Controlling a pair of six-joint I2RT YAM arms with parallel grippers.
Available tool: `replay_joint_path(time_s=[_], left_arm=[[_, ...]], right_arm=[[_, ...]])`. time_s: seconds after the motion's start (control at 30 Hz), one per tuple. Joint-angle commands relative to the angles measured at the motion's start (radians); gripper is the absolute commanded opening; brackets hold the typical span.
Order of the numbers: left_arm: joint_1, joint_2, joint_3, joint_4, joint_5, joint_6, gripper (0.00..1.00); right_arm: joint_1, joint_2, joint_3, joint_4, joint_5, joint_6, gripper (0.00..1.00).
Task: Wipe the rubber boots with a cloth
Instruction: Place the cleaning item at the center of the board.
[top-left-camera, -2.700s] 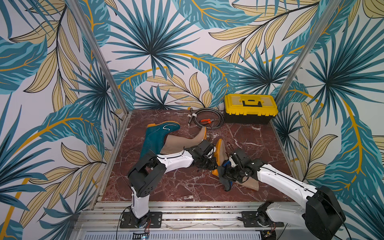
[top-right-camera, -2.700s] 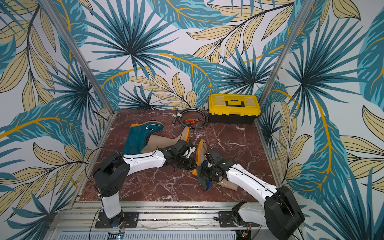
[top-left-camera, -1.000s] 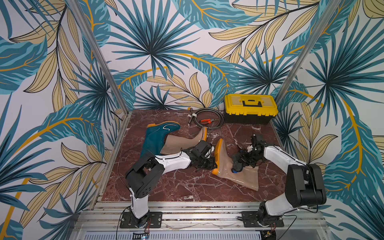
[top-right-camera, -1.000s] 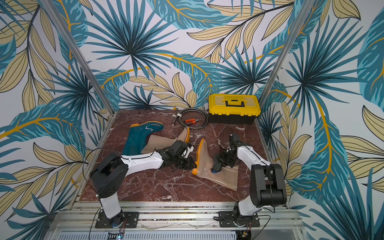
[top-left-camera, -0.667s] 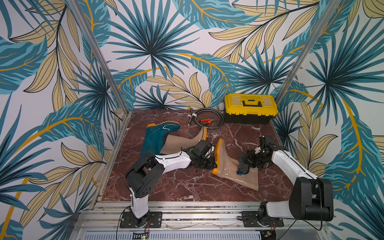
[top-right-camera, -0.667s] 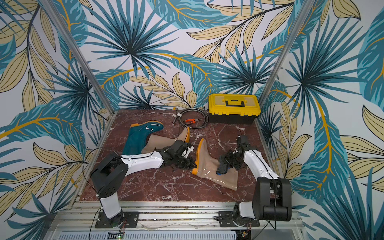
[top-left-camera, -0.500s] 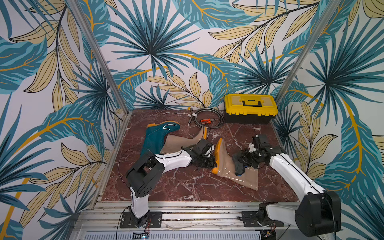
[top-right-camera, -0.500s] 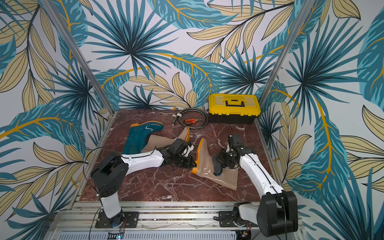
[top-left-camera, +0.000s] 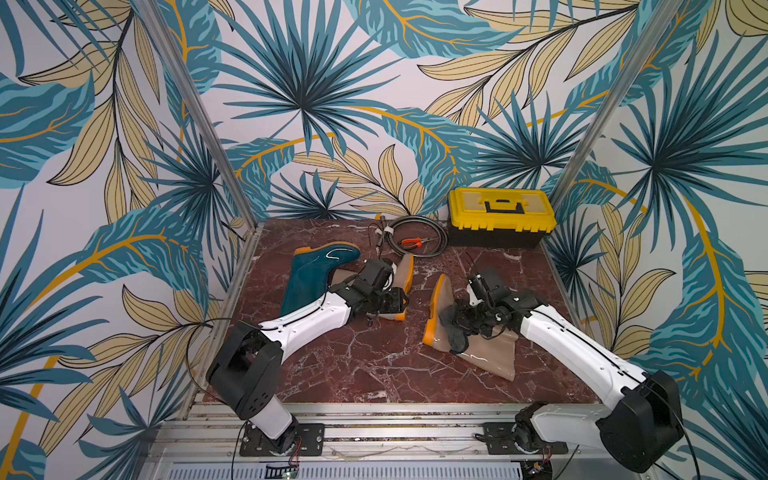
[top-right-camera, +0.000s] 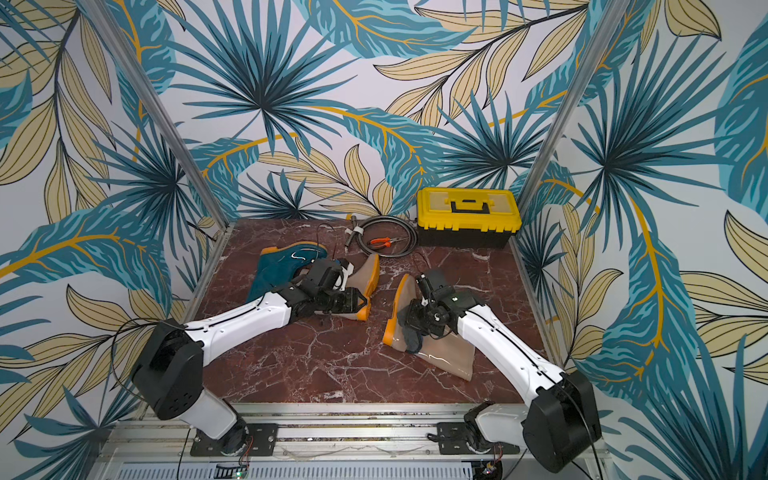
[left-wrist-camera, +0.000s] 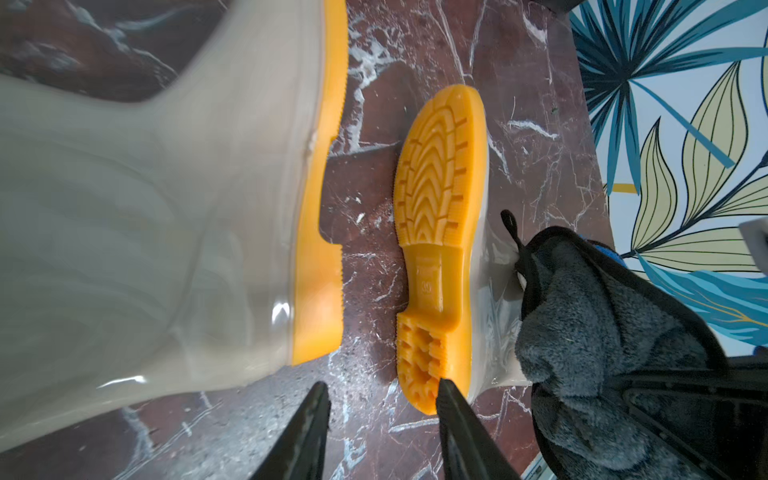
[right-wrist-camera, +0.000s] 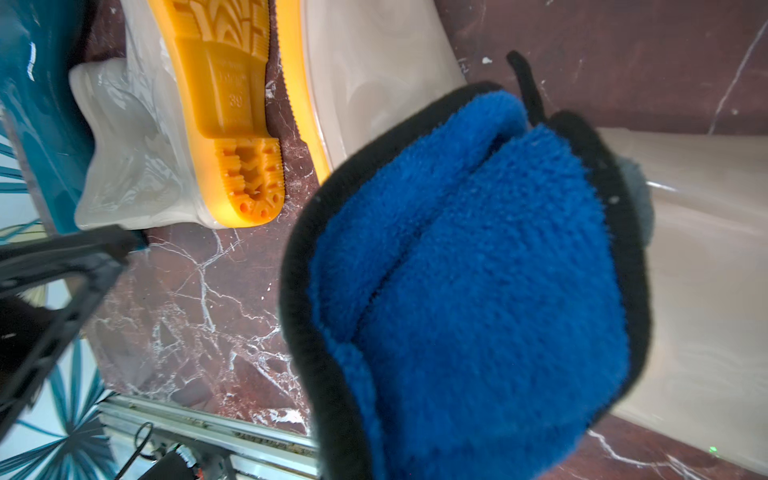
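One tan boot under cloth | right gripper clamped on cloth | left gripper parted, empty, by second boot

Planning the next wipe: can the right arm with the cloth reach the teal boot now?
Probably not easily: the left arm and a beige boot lie between its cloth and the teal boot.

Toolbox back right, cable coil left of it, cloth on rightmost boot, two boots further left
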Motion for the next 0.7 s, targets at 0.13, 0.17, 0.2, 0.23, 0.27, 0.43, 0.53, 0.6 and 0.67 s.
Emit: replay_joint_path(time_s=[0.13,0.17,0.2,0.23,0.27,0.43,0.53,0.6,0.67], left_arm=[[0.127,-0.127,-0.11,-0.098,-0.079,0.013,0.46],[0.143,-0.145,-0.122,-0.098,-0.078,0.01,0.46],[0.155,-0.156,-0.131,-0.098,-0.073,0.01,0.46],[0.163,-0.167,-0.138,-0.098,-0.069,0.014,0.46],[0.168,-0.175,-0.142,-0.098,-0.066,0.016,0.46],[0.178,-0.188,-0.157,-0.099,-0.053,0.02,0.46],[0.178,-0.187,-0.163,-0.099,-0.047,0.021,0.46],[0.178,-0.186,-0.165,-0.099,-0.047,0.024,0.46],[0.177,-0.183,-0.164,-0.099,-0.048,0.027,0.46]], right_arm=[[0.243,0.176,0.154,0.045,0.053,0.034,0.0],[0.274,0.21,0.178,0.061,0.052,0.041,0.0],[0.295,0.237,0.194,0.076,0.049,0.049,0.0],[0.316,0.268,0.212,0.095,0.039,0.055,0.0],[0.334,0.3,0.228,0.107,0.035,0.059,0.0],[0.419,0.476,0.347,0.106,0.001,0.059,0.0],[0.437,0.523,0.396,0.088,-0.012,0.058,0.11],[0.438,0.522,0.403,0.085,-0.017,0.055,0.3],[0.438,0.505,0.405,0.064,0.004,0.051,0.47]])
